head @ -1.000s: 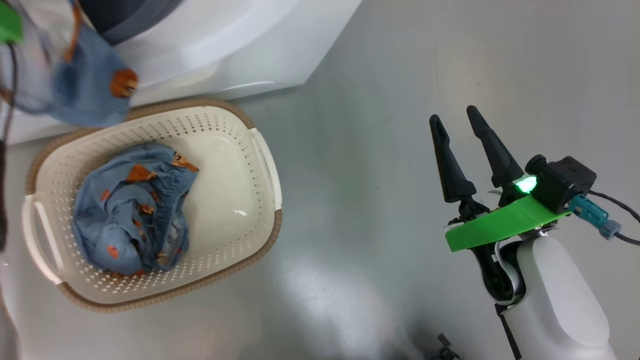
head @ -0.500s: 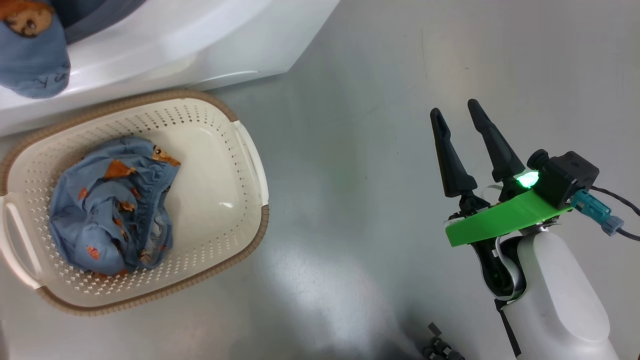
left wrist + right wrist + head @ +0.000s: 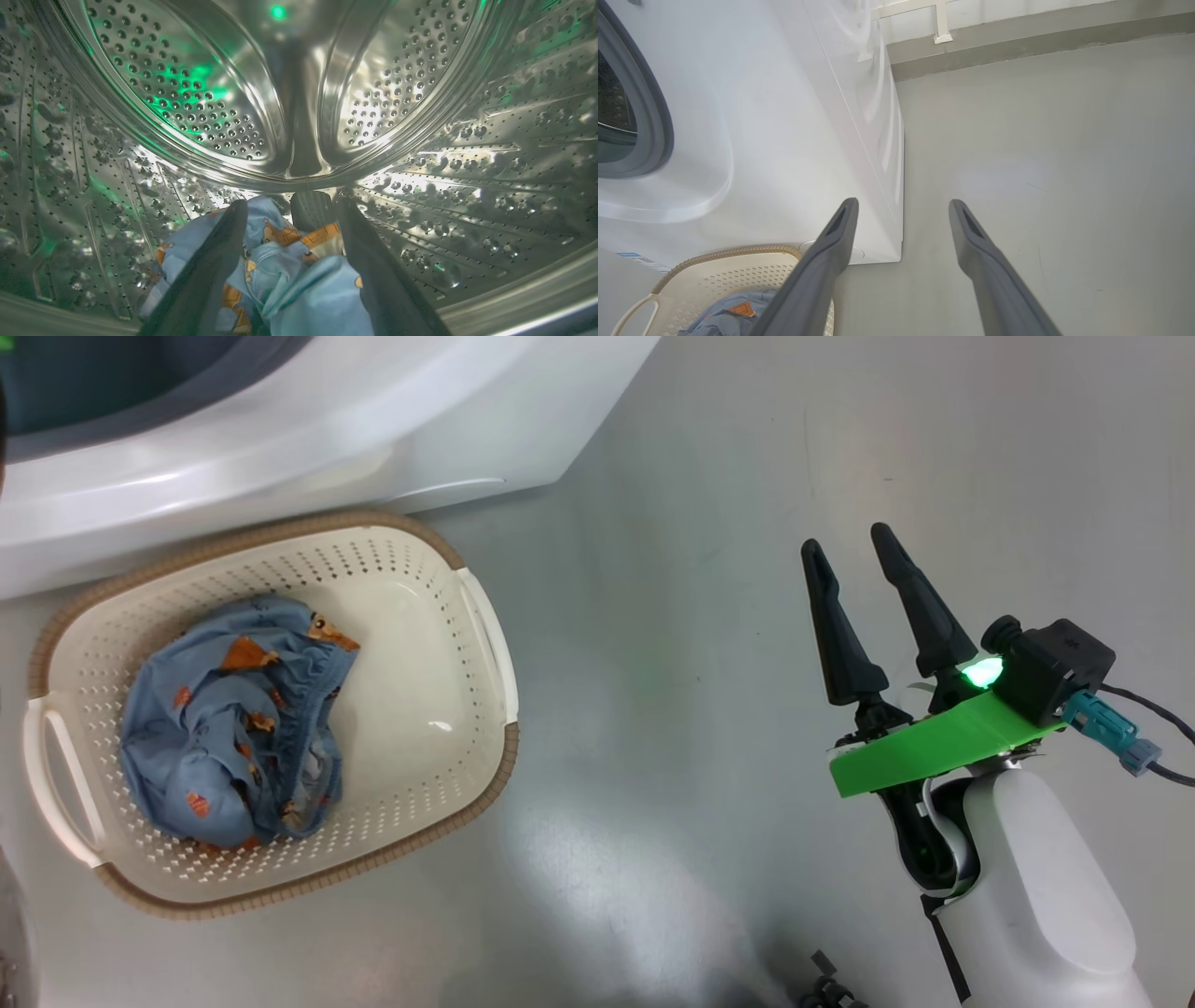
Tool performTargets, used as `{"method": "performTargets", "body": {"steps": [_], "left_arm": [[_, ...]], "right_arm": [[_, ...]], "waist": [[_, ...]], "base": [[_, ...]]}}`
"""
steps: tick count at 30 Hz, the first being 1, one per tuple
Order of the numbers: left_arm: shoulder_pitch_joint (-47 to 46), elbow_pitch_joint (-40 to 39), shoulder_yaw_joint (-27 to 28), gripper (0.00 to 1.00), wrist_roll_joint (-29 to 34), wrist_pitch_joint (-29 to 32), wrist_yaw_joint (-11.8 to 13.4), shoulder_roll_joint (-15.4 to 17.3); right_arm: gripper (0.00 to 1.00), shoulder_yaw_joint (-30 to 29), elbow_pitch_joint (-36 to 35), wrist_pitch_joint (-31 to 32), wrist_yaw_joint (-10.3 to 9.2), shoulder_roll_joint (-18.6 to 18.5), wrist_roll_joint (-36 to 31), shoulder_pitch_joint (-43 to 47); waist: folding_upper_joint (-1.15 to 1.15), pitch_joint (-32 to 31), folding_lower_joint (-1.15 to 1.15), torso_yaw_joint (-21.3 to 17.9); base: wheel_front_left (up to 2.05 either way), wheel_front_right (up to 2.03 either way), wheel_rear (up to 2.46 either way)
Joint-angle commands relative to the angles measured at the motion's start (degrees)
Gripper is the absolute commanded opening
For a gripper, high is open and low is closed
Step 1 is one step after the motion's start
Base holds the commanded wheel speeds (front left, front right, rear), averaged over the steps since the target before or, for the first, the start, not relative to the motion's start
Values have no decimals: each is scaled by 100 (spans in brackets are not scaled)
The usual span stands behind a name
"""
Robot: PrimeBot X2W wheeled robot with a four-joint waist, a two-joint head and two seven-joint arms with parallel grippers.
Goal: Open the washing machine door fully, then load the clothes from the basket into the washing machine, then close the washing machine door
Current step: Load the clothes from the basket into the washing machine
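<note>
My left gripper [image 3: 292, 203] is inside the washing machine's perforated steel drum [image 3: 187, 93]. Its fingers stand wide apart, open, and a blue printed garment [image 3: 280, 275] lies bunched between and below them on the drum floor. More blue clothes [image 3: 233, 728] lie in the cream basket [image 3: 485, 775] on the floor in front of the white washing machine [image 3: 280, 439]. My right gripper [image 3: 845, 539] hovers open over bare floor, well to the right of the basket, with nothing between its fingers. The washing machine door is out of view.
The right wrist view looks along the right gripper [image 3: 901, 201] at the washing machine [image 3: 784, 116], its grey seal [image 3: 658, 116], the basket [image 3: 738, 275] and the clothes [image 3: 724, 319]. Grey floor [image 3: 672, 709] stretches between the basket and my right arm. A wall base [image 3: 1017, 42] runs behind.
The blue garment that hung at the upper left of the head view moved up and left, out past that corner. The camera shifted slightly. My right arm has stayed still.
</note>
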Motion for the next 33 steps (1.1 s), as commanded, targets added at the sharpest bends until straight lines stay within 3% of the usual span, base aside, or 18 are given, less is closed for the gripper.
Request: {"method": "performTargets", "body": {"steps": [1,20,33], "left_arm": [[31,-250,26,100,83,-29,-25,207],[1735,-2155,186,100,135,-30,-81,36],[3321,-3630,470,100,155,-30,49,-130]], "right_arm": [[100,73,-108,-67,9,36,-6,126],[100,-10,-108,-67,9,49,19,186],[100,-110,-164,-67,9,-6,-24,240]], "waist": [[0,-16,0,19],[0,-246,0,211],[0,-569,0,322]], "base": [[0,0,0],[0,0,0],[0,0,0]]}}
